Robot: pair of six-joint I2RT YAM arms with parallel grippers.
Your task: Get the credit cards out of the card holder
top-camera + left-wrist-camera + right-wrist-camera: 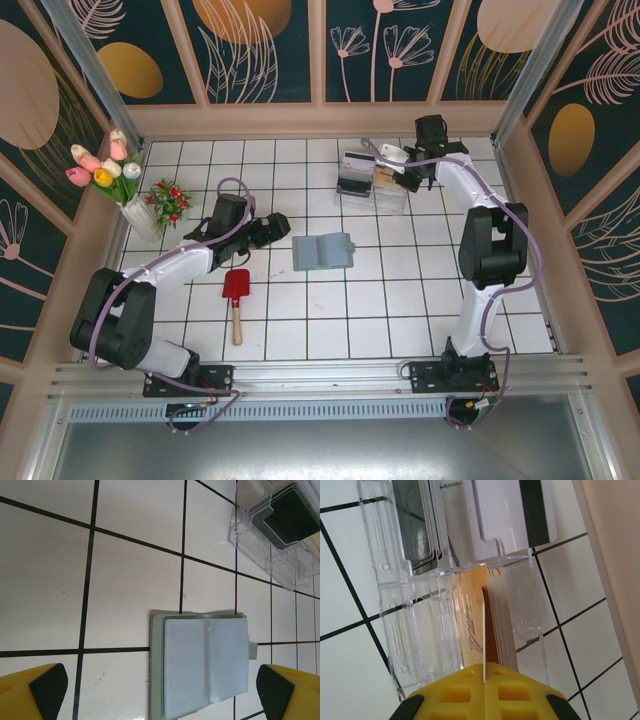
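White tiled table (400,310), nothing fancy. Clear plastic boxes (360,185) sit toward the far side, right of centre. A wallet-like cover (323,251) lies flat and open mid-table, blue-grey inside facing up, well apart from the boxes. The left gripper (270,232) is just beside it on its left, jaws spread wide and not touching it. The right gripper (483,680) is over at the boxes, pinched together on a tan-gold credit card (483,630) that stands on edge in one compartment, right beside a stack of similar ones. The next compartments hold a dark card (415,525) and a white card with a black stripe (510,515).
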